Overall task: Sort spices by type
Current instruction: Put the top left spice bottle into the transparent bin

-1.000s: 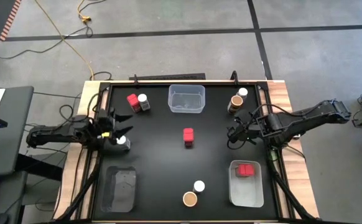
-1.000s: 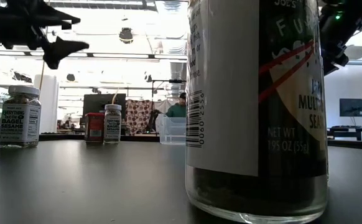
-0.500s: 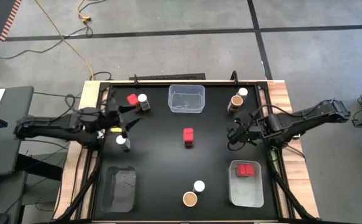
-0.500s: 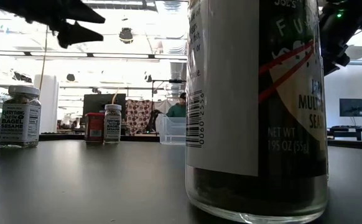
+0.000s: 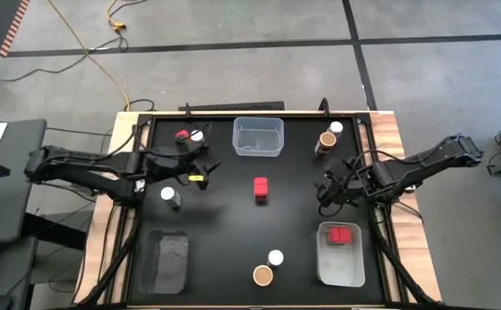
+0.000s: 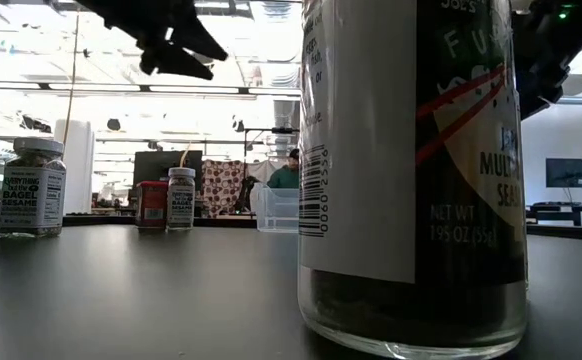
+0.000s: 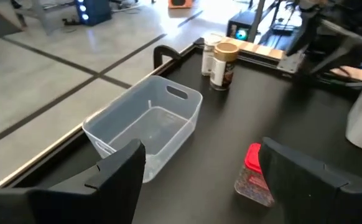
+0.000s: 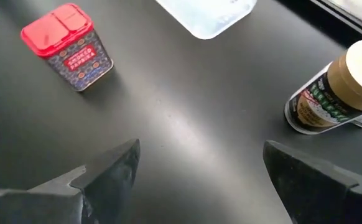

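Note:
In the high view my left gripper point(image 5: 201, 172) hangs open and empty over the table's left half, between a white-lidded jar point(image 5: 170, 197) standing upright and the far clear bin point(image 5: 258, 138). Its wrist view looks at that bin point(image 7: 147, 130) and the lone red box point(image 7: 254, 175) at the table's centre point(image 5: 261, 189). My right gripper point(image 5: 328, 191) is open and empty, right of that red box point(image 8: 69, 55). A red box point(image 5: 182, 135) and a white-lidded jar point(image 5: 197, 135) stand at far left. A tan-lidded jar point(image 5: 327, 140) and a white-lidded one point(image 5: 336, 128) stand at far right.
A clear bin at near right point(image 5: 341, 267) holds red boxes point(image 5: 342, 234). Another clear bin point(image 5: 166, 260) lies at near left. A white-lidded jar point(image 5: 275, 257) and a tan-lidded jar point(image 5: 262, 275) stand by the near edge; one jar point(image 6: 411, 170) fills the low view.
My left gripper has moved away from the white-lidded jar at the left, travelling toward the table's right and a little toward the far edge, staying open and above the table. The jar has stayed upright where it was.

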`<state>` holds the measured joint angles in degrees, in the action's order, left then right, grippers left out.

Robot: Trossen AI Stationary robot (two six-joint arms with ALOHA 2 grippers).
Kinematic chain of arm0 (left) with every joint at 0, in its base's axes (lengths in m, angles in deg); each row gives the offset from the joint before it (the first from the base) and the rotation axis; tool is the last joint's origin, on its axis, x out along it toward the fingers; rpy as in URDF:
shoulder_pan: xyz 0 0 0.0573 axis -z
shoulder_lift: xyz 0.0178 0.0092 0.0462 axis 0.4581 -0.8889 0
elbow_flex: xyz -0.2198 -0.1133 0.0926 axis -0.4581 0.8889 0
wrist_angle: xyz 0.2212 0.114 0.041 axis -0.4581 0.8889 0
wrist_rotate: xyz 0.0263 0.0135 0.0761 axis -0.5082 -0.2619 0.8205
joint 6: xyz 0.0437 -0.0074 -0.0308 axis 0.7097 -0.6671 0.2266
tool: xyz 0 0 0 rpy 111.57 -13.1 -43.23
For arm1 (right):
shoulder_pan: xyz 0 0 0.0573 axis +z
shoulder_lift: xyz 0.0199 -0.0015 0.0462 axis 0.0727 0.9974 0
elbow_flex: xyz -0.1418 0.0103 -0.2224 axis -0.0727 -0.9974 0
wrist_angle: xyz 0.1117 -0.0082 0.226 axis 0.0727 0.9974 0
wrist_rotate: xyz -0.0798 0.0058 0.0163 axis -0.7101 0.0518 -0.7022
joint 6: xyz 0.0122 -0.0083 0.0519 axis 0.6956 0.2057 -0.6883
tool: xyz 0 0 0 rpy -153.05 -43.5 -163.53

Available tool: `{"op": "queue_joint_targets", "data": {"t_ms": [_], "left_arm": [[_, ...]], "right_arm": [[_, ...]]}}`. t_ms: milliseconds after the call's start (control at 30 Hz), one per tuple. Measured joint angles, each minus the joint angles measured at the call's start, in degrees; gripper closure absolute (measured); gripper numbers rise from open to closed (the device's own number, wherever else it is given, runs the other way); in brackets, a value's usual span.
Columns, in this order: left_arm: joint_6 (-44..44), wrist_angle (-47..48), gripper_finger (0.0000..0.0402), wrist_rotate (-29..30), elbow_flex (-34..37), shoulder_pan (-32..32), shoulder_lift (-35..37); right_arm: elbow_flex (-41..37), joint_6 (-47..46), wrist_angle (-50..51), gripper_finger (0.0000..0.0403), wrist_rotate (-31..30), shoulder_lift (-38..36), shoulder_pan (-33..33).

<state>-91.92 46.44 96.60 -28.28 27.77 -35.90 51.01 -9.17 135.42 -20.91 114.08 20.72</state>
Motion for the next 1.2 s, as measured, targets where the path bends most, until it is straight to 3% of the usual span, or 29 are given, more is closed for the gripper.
{"op": "queue_joint_targets", "data": {"t_ms": [233,500,867,1200], "left_arm": [[-3.7,6.9,0.0105,0.6,-8.4,-3.5,-6.8],[-4.6,18.6,0.0105,-6.3,-17.5,-13.5,-11.1],[-2.5,19.9,0.0105,-21.5,-18.7,-29.7,-14.6],[7.0,24.3,0.0105,-27.0,-18.7,-38.1,-22.2]], "right_arm": [[0.0,0.2,0.5,0.0029,0.0,0.0,-0.1],[0.0,0.2,1.4,0.0029,0.0,0.0,-0.1],[0.0,-0.4,1.9,0.0029,0.0,0.0,-0.8],[0.0,-0.3,2.2,0.0029,0.2,0.0,-4.7]]}}
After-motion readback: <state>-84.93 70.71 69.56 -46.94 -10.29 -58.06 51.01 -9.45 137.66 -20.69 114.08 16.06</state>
